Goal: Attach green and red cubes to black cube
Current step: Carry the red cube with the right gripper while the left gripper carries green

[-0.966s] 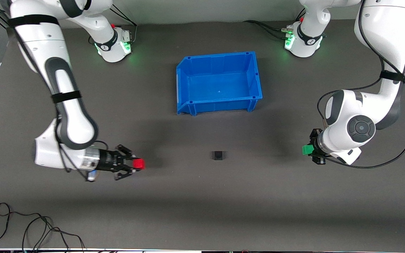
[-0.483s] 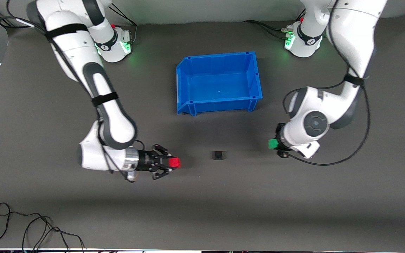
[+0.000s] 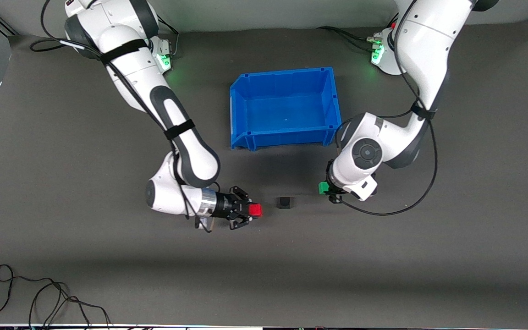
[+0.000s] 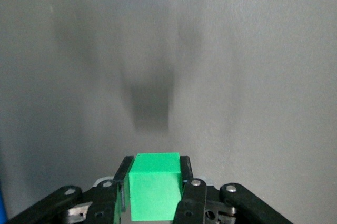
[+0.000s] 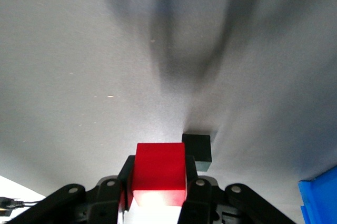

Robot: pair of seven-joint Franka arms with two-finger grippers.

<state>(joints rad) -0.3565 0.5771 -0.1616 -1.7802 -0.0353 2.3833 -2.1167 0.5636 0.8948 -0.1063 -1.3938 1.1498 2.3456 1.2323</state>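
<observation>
Black cube (image 3: 284, 202) on table, red cube (image 3: 255, 210), green cube (image 3: 322, 188) held either side

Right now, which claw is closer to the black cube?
Right. The right claw, shut on the red cube, sits just beside the black cube toward the right arm's end. The left claw, shut on the green cube, is farther off.

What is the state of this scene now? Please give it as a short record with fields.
black cube: on the table, nearer to the front camera than the blue bin, touched by nothing
red cube: held in the right gripper, toward the right arm's end from the black cube, apart from it
green cube: held in the left gripper, toward the left arm's end from the black cube, apart from it
attachment: not yet done
</observation>
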